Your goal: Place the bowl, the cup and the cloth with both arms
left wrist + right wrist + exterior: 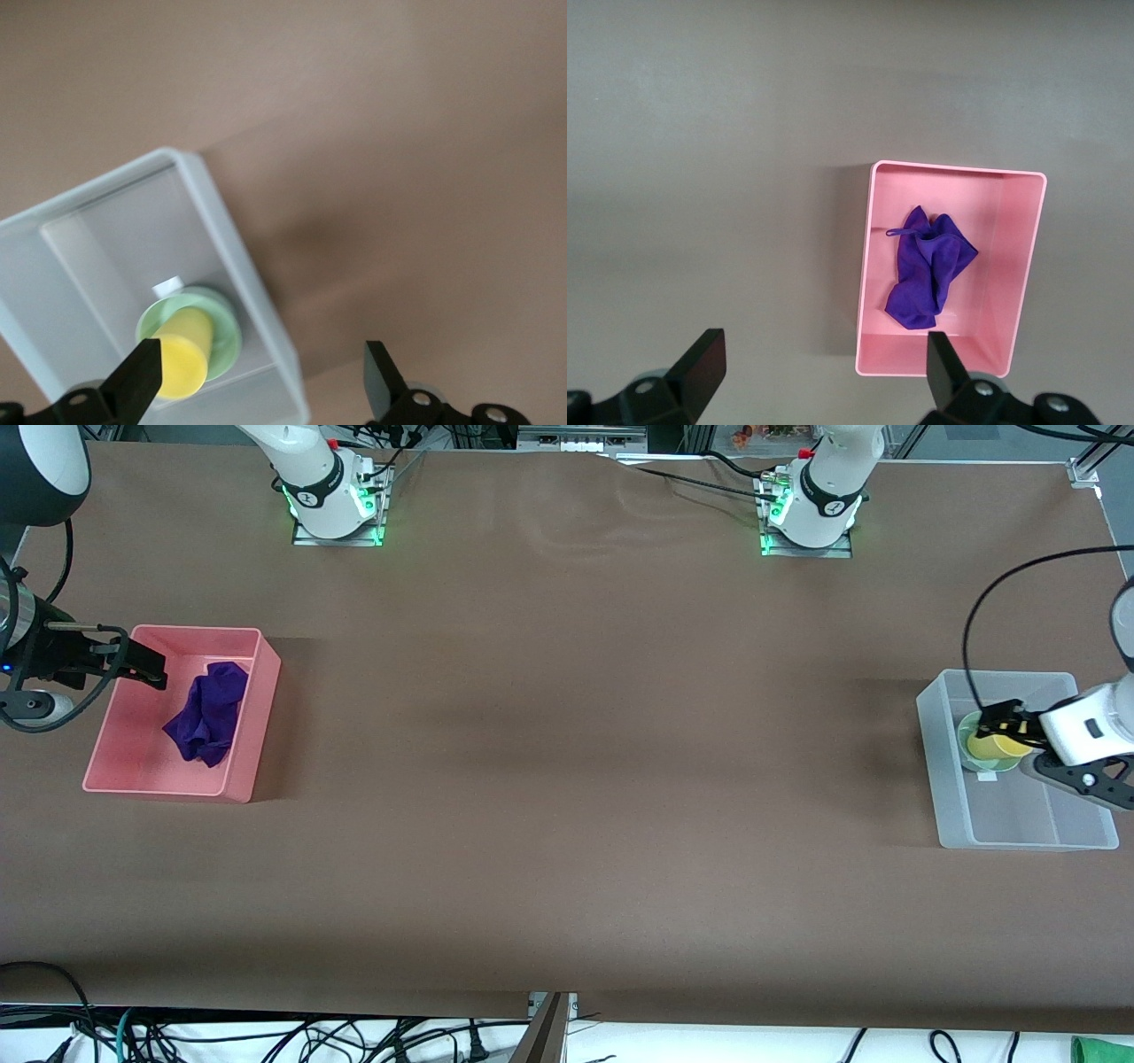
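Observation:
The yellow cup [997, 746] sits inside the pale green bowl [966, 733], and both are in a clear bin [1019, 834] at the left arm's end of the table. My left gripper [1005, 719] hangs over them, open and empty. In the left wrist view the cup [186, 354] rests in the bowl [226, 326], with my left gripper [263, 356] spread wide above. The purple cloth [211, 713] lies crumpled in a pink bin [259, 726] at the right arm's end. My right gripper [149, 673] is open and empty over that bin's edge. The right wrist view shows the cloth [928, 266] and my right gripper [822, 347].
The clear bin's wall [232, 243] and the pink bin's rim [865, 266] stand up around their contents. The brown table [567, 779] stretches between the two bins. Both arm bases stand along the table's edge farthest from the front camera.

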`<action>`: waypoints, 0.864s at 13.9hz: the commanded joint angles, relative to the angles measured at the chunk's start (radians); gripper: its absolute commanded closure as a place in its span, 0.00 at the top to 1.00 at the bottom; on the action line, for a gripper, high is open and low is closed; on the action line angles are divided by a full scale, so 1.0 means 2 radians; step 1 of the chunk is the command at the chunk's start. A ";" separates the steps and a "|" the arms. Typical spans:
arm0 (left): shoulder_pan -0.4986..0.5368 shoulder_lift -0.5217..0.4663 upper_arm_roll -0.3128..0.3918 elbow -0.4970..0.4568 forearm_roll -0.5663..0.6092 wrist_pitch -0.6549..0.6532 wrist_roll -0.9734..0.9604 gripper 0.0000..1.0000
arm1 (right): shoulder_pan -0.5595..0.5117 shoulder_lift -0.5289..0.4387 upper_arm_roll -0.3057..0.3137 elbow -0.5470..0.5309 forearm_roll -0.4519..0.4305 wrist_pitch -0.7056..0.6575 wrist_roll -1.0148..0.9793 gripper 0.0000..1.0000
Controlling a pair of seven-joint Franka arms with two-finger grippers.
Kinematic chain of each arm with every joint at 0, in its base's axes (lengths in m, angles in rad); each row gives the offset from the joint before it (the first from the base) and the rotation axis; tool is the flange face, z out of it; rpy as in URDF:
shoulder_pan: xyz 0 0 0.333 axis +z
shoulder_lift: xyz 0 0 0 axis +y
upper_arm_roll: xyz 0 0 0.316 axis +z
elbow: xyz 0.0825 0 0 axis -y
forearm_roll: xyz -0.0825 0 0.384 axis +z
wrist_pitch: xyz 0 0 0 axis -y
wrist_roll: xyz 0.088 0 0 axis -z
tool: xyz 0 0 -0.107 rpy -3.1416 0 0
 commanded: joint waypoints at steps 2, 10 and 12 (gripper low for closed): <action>-0.022 -0.039 -0.033 0.003 -0.007 -0.019 -0.056 1.00 | -0.003 0.001 0.002 0.009 0.002 -0.005 0.005 1.00; -0.249 -0.173 0.199 -0.081 -0.120 -0.014 -0.207 1.00 | -0.003 0.001 0.002 0.009 0.003 -0.004 0.005 1.00; -0.268 -0.177 0.210 -0.082 -0.116 -0.015 -0.215 1.00 | -0.003 0.001 0.002 0.009 0.003 -0.004 0.005 1.00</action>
